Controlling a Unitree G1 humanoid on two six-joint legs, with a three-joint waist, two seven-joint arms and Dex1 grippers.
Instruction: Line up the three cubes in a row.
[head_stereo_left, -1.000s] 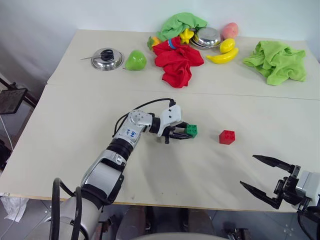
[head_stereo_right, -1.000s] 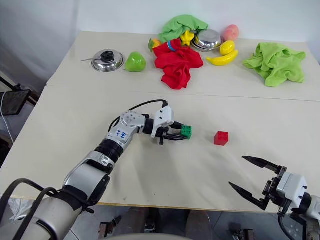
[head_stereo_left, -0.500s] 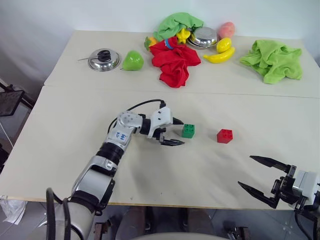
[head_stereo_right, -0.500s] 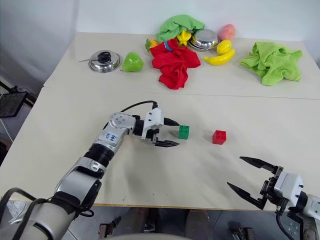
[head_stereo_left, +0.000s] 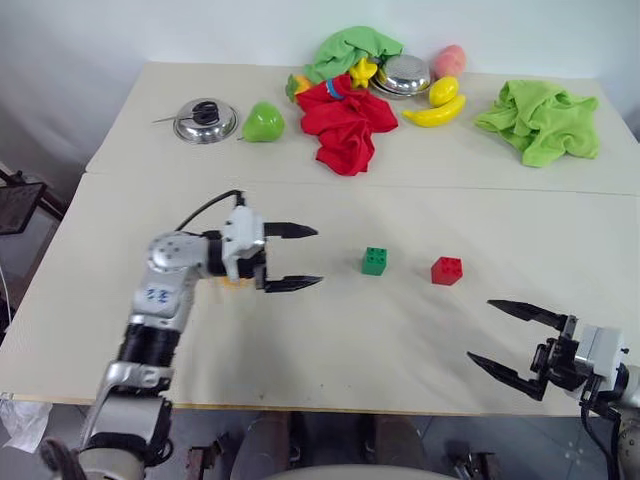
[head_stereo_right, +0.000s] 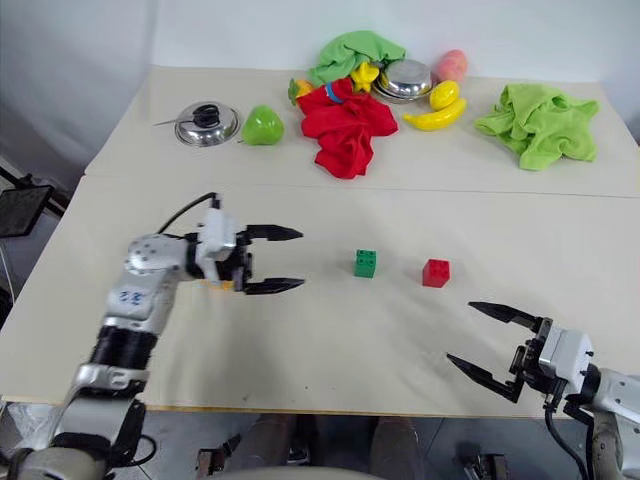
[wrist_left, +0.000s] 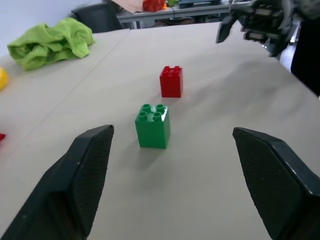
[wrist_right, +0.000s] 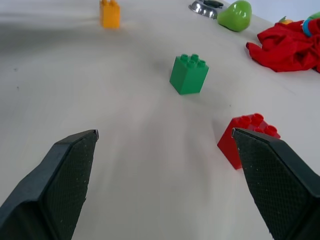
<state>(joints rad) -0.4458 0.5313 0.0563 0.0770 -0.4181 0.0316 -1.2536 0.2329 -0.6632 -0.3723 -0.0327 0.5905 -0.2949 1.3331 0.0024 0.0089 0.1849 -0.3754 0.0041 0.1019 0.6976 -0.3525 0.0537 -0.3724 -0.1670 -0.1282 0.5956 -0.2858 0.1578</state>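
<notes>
Green pear (head_stereo_left: 263, 121) well behind green cube (head_stereo_left: 375, 261)

Two blocks side by side mid-bench (head_stereo_left: 480, 330): one block (head_stereo_left: 375, 261) left, other block (head_stereo_left: 446, 270) right, apart. Third block (wrist_right: 109, 13) farther left, behind the left gripper (head_stereo_left: 295, 257). Right gripper (head_stereo_left: 518, 342) near the front edge, right. Lid (head_stereo_left: 205, 119), pear (head_stereo_left: 263, 122), cloths (head_stereo_left: 345, 125), bowl (head_stereo_left: 400, 73), banana (head_stereo_left: 433, 113) along the back.

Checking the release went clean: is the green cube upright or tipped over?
Upright: the green cube sits flat on the table, studs facing up, clear of the left gripper.
</notes>
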